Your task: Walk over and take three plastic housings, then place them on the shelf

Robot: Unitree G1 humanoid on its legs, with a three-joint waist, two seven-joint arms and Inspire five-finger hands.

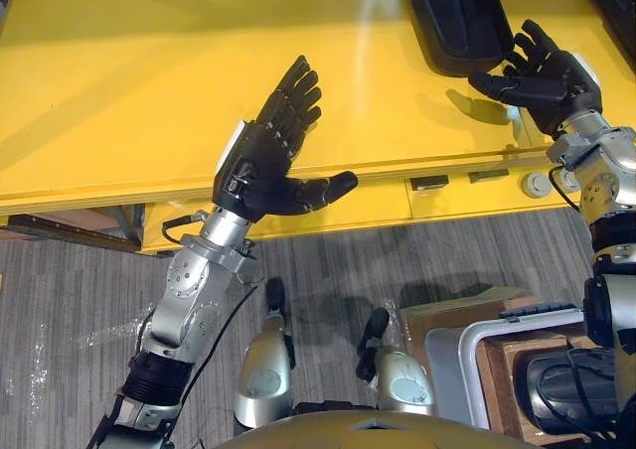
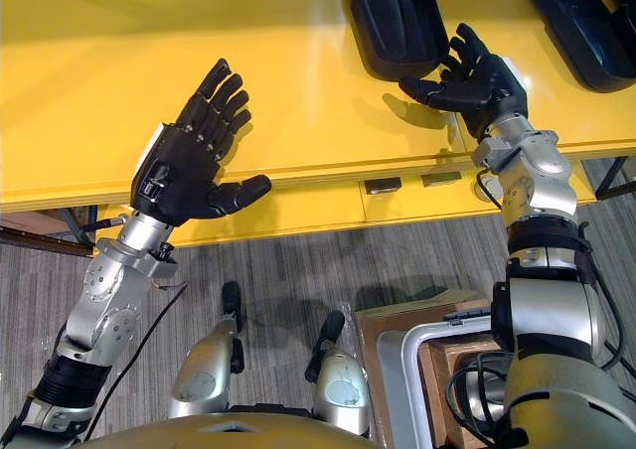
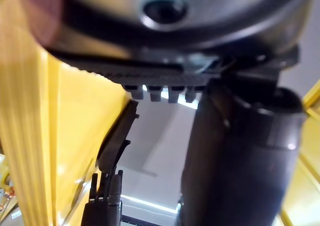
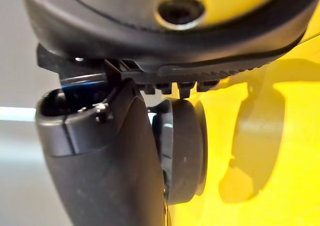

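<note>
Both hands empty, fingers spread: right hand [image 2: 477, 81] just beside a plastic housing [image 2: 393, 22], well back from the shelf [image 2: 89, 101] front edge; left hand [image 2: 189, 161] over that edge. Risk: I swing the right thumb and knock the housing askew.

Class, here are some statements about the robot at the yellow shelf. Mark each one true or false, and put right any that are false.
1. The left hand is open and holds nothing. True.
2. The right hand is curled round a black plastic housing. False: its fingers are spread open and the hand is beside the housing, which lies on the shelf. Whether they touch cannot be told.
3. Both hands are over the yellow shelf. True.
4. Just one housing lies on the shelf. False: a second black housing lies further to the right, past the right hand.
</note>
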